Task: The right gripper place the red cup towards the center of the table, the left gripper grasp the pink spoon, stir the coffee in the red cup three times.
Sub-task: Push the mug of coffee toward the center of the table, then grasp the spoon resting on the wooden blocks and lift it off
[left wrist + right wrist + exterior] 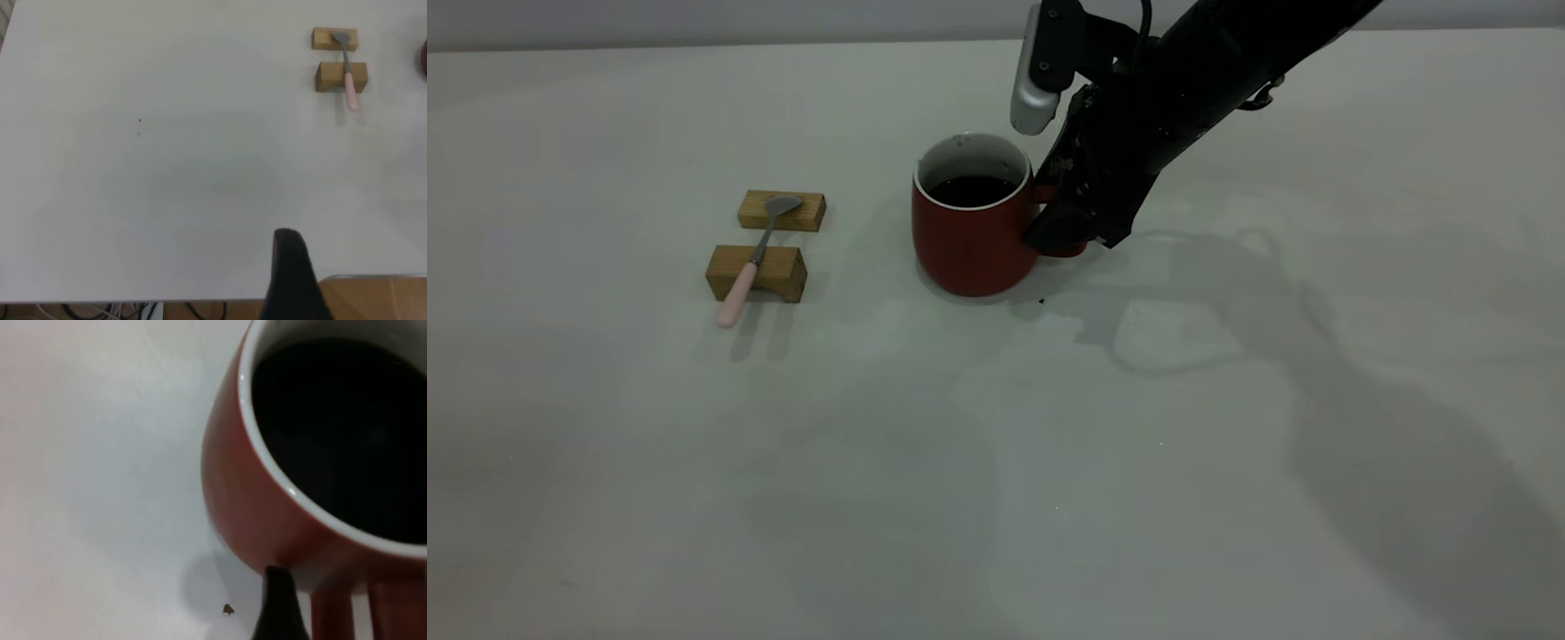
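Right tool at the mug handle, coffee riding high

I've got the right tool (1063,233) open at the handle of the red cup (969,233), which sits on the surface (996,462) near centre. The coffee (971,189) could slosh if I jerk. The pink spoon (751,265) lies across two wooden blocks (758,273); whether the left tool (291,277) is clenched, I can't tell.

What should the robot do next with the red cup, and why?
Probably back away: the right end effector is at the handle of the red cup, which already stands on the table near its center. The pink spoon lies untouched across two wooden blocks.
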Robot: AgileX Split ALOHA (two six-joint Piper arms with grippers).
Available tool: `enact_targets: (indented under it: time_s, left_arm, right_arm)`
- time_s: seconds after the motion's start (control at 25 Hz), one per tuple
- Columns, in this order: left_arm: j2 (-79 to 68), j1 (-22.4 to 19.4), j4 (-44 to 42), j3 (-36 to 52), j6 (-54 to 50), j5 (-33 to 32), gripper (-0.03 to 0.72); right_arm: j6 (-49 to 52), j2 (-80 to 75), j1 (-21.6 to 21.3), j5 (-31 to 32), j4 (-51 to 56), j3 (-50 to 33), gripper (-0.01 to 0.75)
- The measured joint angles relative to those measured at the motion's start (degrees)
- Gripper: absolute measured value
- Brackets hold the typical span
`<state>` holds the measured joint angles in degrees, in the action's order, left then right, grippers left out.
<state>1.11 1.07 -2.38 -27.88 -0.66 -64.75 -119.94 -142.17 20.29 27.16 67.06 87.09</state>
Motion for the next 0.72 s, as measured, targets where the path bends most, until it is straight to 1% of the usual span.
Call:
enact_targets:
  time_s: [0.16,0.28,0.4,0.48,0.56,0.68,0.72]
  left_arm:
    - [0.00,0.00,0.00,0.00,0.00,0.00,0.571]
    - [0.00,0.00,0.00,0.00,0.00,0.00,0.571]
    - [0.00,0.00,0.00,0.00,0.05,0.00,0.571]
    - [0.00,0.00,0.00,0.00,0.05,0.00,0.571]
    - [0.00,0.00,0.00,0.00,0.05,0.00,0.571]
    - [0.00,0.00,0.00,0.00,0.05,0.00,0.571]
    - [0.00,0.00,0.00,0.00,0.05,0.00,0.571]
  right_arm:
    - [10.29,2.96,-2.06,2.54,-4.51,-0.59,0.588]
    - [22.64,7.89,-4.57,8.31,-8.14,-2.15,0.588]
    - [40.72,14.04,-6.84,19.11,-11.84,-2.77,0.588]
    - [55.15,19.12,-7.69,25.59,-15.68,-2.88,0.588]
    - [68.22,24.28,-7.83,30.72,-22.49,-2.88,0.587]
    - [88.36,32.47,-7.83,37.92,-37.50,-3.06,0.587]
    - [93.02,35.83,-7.83,39.46,-41.57,-3.38,0.587]
